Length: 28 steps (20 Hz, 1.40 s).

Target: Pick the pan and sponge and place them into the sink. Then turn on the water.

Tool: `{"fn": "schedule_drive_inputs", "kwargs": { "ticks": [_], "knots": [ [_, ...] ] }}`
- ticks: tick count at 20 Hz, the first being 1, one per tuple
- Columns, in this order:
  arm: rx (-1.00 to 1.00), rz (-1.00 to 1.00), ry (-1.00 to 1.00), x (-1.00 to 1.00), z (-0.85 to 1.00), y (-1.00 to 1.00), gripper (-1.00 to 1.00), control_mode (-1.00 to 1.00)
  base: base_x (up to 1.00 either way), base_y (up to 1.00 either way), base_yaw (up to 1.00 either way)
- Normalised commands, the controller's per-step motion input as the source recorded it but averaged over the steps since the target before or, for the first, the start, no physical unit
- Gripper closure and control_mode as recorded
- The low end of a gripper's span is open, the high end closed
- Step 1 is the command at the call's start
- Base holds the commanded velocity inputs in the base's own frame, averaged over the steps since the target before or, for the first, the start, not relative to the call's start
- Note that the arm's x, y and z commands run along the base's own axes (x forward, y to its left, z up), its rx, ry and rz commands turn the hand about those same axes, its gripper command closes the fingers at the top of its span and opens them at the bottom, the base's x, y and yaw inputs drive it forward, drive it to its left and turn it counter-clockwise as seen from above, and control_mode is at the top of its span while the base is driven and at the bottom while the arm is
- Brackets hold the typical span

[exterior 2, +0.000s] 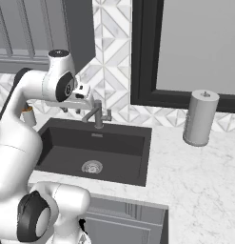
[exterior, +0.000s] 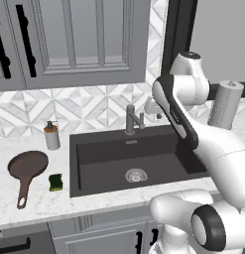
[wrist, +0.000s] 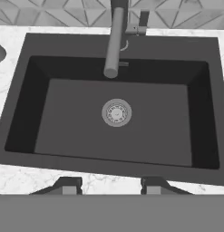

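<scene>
1. While the arm reaches over the basin, the gripper (wrist: 111,185) hangs above the sink (wrist: 22,113), its two dark fingertips (wrist: 68,185) standing apart with nothing between them; the jaws hold no object.
2. Sink: a dark grey rectangular basin set into the white marbled bench (exterior: 39,198), with a round silver drain (exterior: 136,175) near the middle of its floor. The basin holds nothing besides the drain.
3. Faucet (exterior: 130,119): grey metal, mounted behind the basin's rear edge, its spout reaching forward over the basin.
4. Pan (exterior: 28,165): dark brown, lying flat on the bench to the left of the sink, its long handle (exterior: 23,191) pointing toward the front edge.
5. Sponge (exterior: 55,182): green side showing, on the bench between the pan and the sink's left rim, just beside the rim.
6. Soap dispenser (exterior: 52,135): upright behind the pan, near the tiled wall.
7. Grey cylindrical canister (exterior 2: 200,117): upright on the bench to the right of the sink, well apart from it.
</scene>
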Motion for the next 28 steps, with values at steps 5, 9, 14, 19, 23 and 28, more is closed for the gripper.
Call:
{"fn": "schedule_drive_inputs", "kwargs": {
  "ticks": [5, 9, 14, 19, 23, 28],
  "knots": [
    [0.01, 0.00, 0.02, -0.11, -0.01, 0.05, -1.00, -1.00, 0.00, 0.00, 0.00],
    [-0.02, -0.04, 0.00, 0.00, -0.07, 1.00, -1.00, -1.00, 0.00, 0.00, 0.00],
    [0.00, 0.00, 0.02, -0.01, -0.19, 1.00, -1.00, -1.00, 0.00, 0.00, 0.00],
    [0.00, 0.00, 0.16, -0.08, -0.31, 1.00, -1.00, -1.00, 0.00, 0.00, 0.00],
    [0.00, 0.00, 0.13, -0.08, -0.36, 1.00, -1.00, -1.00, 0.00, 0.00, 0.00],
    [0.01, 0.01, 0.04, 0.08, -0.12, 0.77, -1.00, -1.00, 0.00, 0.00, 0.00]
  ]
}}
